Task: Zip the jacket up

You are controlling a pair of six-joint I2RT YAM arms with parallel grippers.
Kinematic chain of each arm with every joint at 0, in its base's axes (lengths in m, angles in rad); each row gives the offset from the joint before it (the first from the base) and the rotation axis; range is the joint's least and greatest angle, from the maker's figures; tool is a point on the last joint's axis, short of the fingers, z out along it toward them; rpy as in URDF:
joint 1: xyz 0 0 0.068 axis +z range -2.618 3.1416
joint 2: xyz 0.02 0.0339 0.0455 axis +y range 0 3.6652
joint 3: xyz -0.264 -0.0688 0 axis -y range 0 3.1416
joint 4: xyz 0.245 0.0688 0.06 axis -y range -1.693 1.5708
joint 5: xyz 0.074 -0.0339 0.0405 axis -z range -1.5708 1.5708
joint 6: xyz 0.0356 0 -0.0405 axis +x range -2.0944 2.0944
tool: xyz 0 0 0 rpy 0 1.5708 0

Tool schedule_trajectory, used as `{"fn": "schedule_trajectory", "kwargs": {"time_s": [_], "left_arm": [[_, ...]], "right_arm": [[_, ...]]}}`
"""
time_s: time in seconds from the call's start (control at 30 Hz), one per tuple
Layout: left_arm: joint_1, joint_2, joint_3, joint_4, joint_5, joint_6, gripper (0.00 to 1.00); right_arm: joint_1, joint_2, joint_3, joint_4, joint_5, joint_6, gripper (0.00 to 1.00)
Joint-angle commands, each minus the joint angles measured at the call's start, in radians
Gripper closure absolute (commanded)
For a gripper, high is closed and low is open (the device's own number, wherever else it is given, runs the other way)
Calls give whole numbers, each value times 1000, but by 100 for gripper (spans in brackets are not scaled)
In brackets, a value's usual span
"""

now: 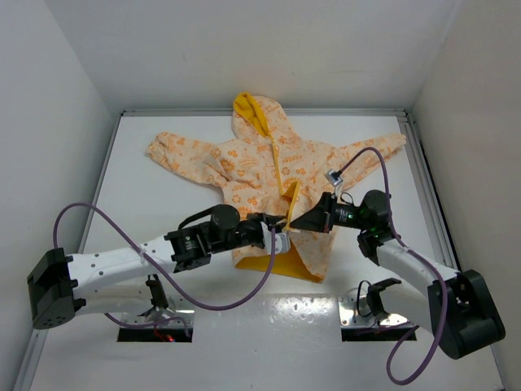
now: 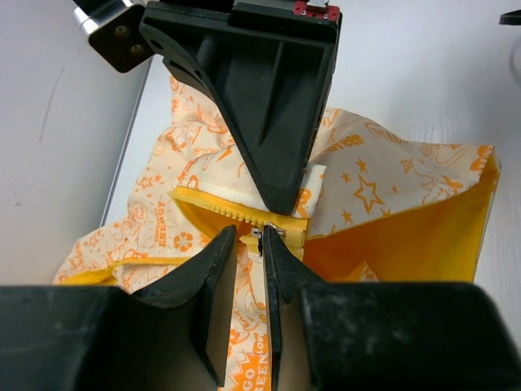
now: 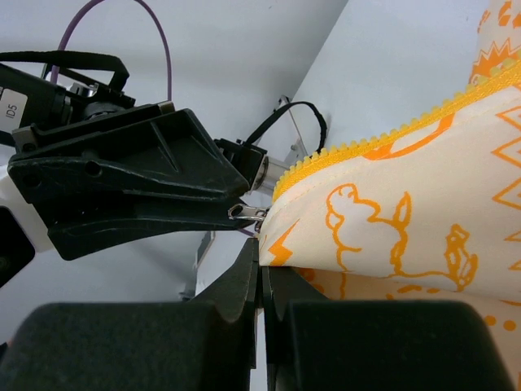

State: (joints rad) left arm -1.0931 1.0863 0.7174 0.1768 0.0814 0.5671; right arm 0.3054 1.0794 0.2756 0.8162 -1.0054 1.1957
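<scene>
Had the cream, orange-printed hooded child's jacket spread on the white table. Pinched its small metal zipper slider in the closing left gripper, clamped the front edge in the right gripper. Barely begun, seemingly; next needed taut fabric, slider drawn hoodward.

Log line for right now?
left pincer: closing on zipper pull | right pincer: shut on jacket edge | zipper: lower front open

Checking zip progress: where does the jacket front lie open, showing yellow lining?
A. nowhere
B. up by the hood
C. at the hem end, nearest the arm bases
C: the lining shows at the hem end of the jacket, while the zipper runs as one closed line below the hood.
</scene>
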Motion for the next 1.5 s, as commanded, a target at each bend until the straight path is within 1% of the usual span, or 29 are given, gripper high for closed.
{"fn": "schedule_trajectory", "kwargs": {"time_s": [0.0,0.37,0.57,0.6,0.73,0.93,1.23,1.37,1.47], "left_arm": [[10,-8,39,16,44,-4,75],[19,20,48,7,54,-4,79],[29,20,48,-2,73,-4,89],[38,20,48,-11,101,-4,93],[47,11,48,-11,139,-24,100],[56,1,48,-11,139,-44,100],[75,43,100,30,-47,-111,100],[84,64,125,41,-101,-133,100],[84,64,125,64,-138,-142,100]], "right_arm": [[15,-19,13,87,-24,-19,100],[35,-33,7,126,-71,-47,100],[37,-36,7,132,-73,-47,100],[37,-35,4,133,-71,-50,100],[37,-38,-1,132,-75,-53,100],[38,-39,-3,115,-101,-83,100],[55,-59,-16,51,-145,-146,100],[67,-64,-16,40,-171,-156,100],[70,-75,-19,2,-179,-174,100]]}}
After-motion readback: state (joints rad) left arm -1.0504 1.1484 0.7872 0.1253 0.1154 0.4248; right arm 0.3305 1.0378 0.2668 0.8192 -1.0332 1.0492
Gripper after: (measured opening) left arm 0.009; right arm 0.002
